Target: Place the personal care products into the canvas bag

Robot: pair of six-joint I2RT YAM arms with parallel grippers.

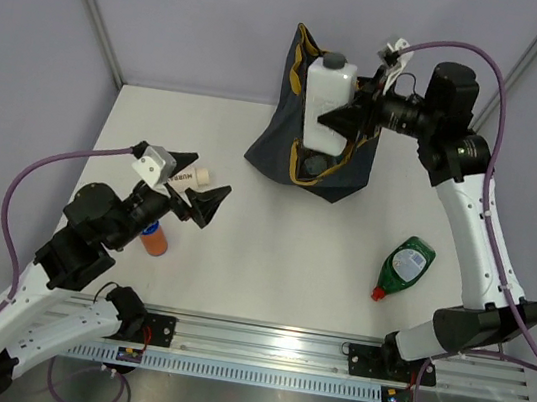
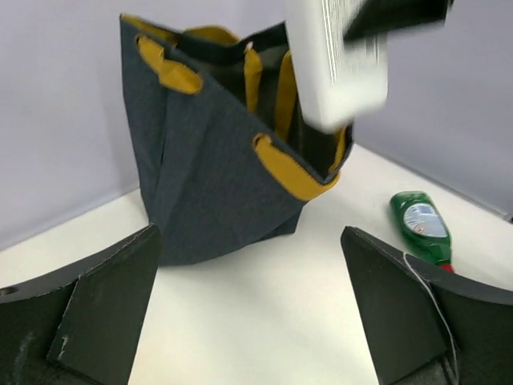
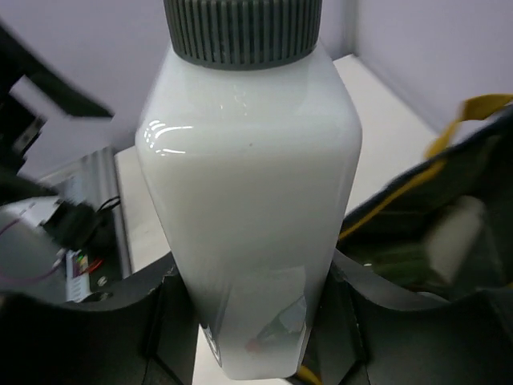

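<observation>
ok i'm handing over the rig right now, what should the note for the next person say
left gripper: jaws open, holding nothing, by a pale labelled bottle.
right gripper: shut on the white bottle, upright over the canvas bag mouth.
done: something pale shows inside the bag, count unclear.
to do: drop the white bottle in, then bag the pale one, the orange bottle near the left arm and the green bottle lying on the table.

The left arm sits folded low with its elbow bent, the left gripper [image 1: 202, 183] aimed forward and its jaws spread wide. The right arm stretches far out, wrist turned sideways, and the right gripper [image 1: 344, 118] is clamped across the lower body of an upright white bottle [image 1: 327, 94].
</observation>
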